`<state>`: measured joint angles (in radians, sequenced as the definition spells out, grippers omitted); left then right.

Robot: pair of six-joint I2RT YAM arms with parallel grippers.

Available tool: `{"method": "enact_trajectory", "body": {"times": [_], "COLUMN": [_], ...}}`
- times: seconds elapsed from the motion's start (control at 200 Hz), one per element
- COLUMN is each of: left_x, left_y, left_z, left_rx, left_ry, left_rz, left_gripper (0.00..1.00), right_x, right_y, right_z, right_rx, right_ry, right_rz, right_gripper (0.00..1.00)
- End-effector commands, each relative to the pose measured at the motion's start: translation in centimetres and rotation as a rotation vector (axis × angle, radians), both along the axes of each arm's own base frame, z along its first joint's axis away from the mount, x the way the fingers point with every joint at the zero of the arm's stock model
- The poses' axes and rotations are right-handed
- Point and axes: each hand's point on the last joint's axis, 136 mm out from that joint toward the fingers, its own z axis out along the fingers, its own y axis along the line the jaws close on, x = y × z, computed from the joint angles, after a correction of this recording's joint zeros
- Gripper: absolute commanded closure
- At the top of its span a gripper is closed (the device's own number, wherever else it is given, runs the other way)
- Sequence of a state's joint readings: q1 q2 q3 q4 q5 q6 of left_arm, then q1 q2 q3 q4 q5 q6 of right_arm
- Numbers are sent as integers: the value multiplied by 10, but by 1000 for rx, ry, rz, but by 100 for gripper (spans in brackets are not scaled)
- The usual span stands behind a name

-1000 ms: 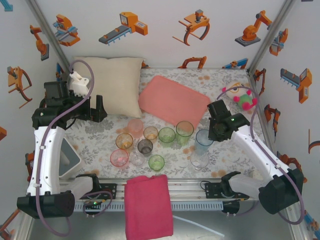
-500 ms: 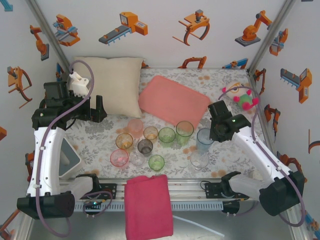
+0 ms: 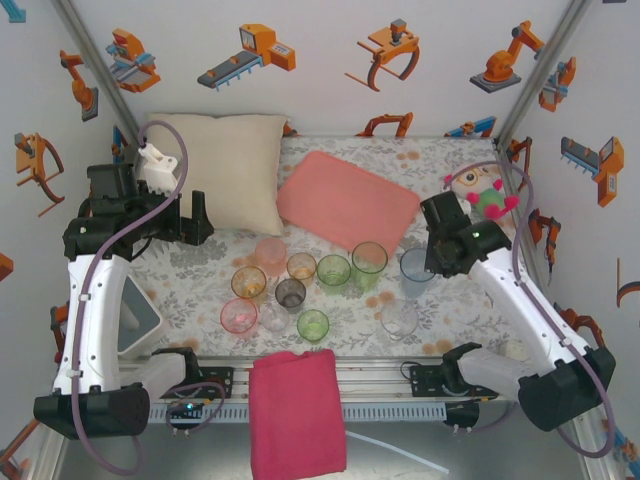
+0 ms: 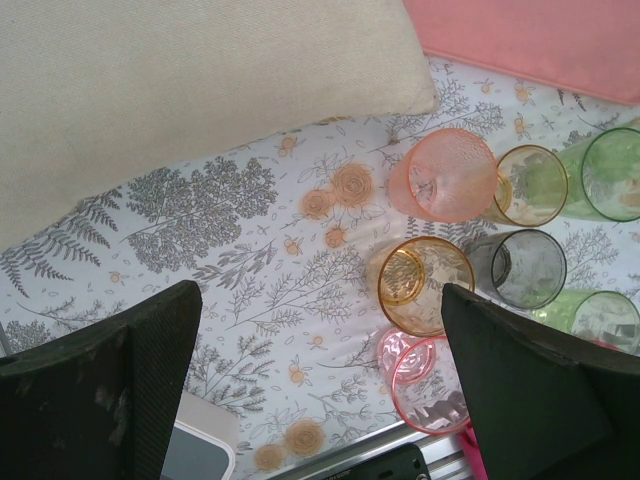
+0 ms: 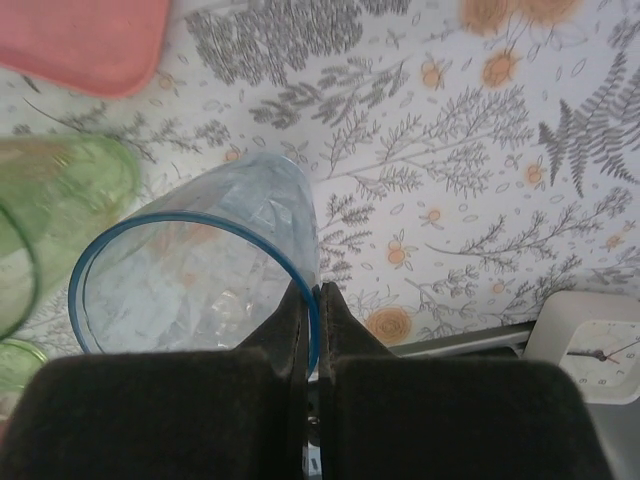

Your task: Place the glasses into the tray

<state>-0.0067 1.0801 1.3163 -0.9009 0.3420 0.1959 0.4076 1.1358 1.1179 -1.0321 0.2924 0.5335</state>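
Blue glass has shifted (rim pinched by right jaws).

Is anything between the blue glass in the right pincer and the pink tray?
Nothing visible: bare floral cloth lies between the blue-rimmed clear glass and the salmon-pink flat tray; the tall green tumbler stands aside.

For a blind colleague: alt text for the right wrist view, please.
The right fingers pinch the rim of a blue-tinted transparent tumbler against a floral tablecloth. A green transparent tumbler is at left, with the corner of a salmon-pink tray upper left.
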Motion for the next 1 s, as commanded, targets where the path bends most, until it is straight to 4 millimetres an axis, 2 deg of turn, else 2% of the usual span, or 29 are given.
{"method": "enact_trajectory", "body": {"times": [0.0, 0.205, 0.35, 0.621, 0.831, 0.996], "left_x": [-5, -5, -6, -5, -4, -5], "left_y": [-6, -5, -5, -5, -4, -3], "left_z": [14, 16, 16, 16, 11, 8], "left_rx": [-27, -23, -19, -12, -5, -2], "left_ry": [-32, -34, -35, -29, -12, 4], "left_rz": [-20, -22, -21, -25, -23, -23], "left_gripper": [3, 3, 3, 3, 3, 3], "right_x": [19, 58, 93, 165, 213, 242], "right_y": [-2, -3, -3, 2, 8, 10], "right_z": [24, 46, 58, 66, 49, 30], "right_rx": [-46, -115, -99, -46, -9, -2], "right_ry": [-53, -86, -121, -183, -185, -168], "right_rz": [-9, 0, -4, -11, -15, -26], "right_gripper": [100, 100, 100, 100, 100, 100]}}
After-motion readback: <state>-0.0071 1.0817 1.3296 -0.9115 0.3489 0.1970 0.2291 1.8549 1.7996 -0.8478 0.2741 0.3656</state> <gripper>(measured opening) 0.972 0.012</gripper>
